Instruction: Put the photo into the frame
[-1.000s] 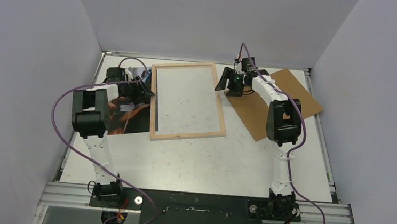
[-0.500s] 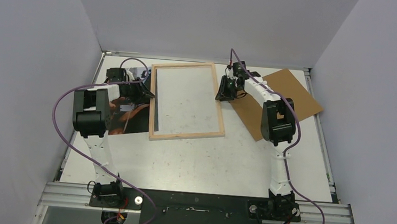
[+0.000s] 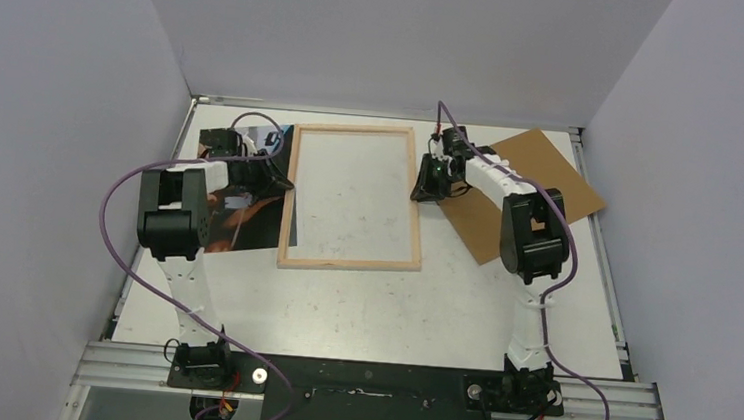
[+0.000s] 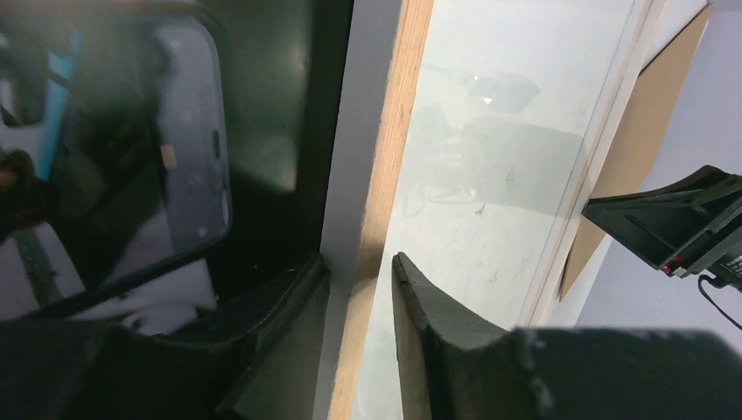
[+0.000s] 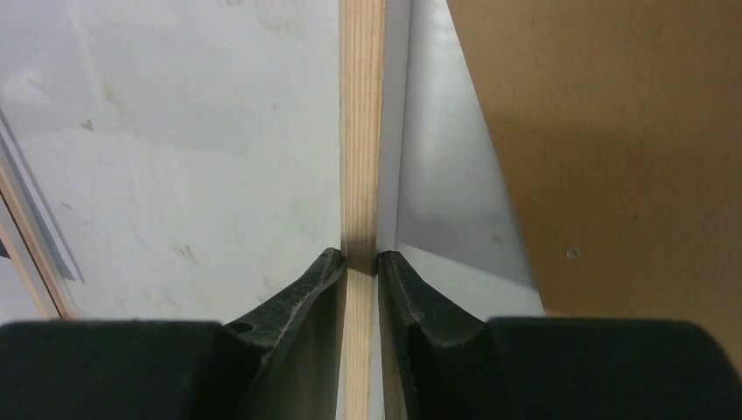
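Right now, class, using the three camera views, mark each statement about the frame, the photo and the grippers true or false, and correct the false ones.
1. The right gripper is shut on the right rail of the frame. True.
2. The photo lies inside the frame. False: it lies on the table outside the frame, on its left, picture side up.
3. The brown backing board lies to the right of the frame. True.
4. The left gripper holds the photo. False: its fingers sit either side of the frame's left rail.
5. The frame lies white face up. False: its wood side faces up.
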Controlling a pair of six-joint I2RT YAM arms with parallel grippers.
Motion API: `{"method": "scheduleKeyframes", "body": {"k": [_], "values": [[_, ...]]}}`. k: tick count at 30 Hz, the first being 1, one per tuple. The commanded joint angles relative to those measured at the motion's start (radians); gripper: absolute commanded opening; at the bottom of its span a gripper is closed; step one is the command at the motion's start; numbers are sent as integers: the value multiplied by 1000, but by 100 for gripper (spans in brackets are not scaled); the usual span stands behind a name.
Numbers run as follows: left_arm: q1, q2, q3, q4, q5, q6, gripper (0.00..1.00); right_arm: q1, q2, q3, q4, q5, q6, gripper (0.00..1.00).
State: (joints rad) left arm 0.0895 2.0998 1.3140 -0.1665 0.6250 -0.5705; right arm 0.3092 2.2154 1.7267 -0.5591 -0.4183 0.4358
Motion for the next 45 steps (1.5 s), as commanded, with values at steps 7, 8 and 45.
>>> {"method": "scheduleKeyframes", "body": {"k": [7,8,45], "values": [[-156,-172,-214,-127,-87,24,32,47,-262,-277,-120,-22,-99,25],[-161,-196,-240,-131,-105,27,33,45,-282,-292,-136,-7,-106,27],[-111,-30,114,-273,-201,89,53,11,100,175,229,378,-18,20]]}}
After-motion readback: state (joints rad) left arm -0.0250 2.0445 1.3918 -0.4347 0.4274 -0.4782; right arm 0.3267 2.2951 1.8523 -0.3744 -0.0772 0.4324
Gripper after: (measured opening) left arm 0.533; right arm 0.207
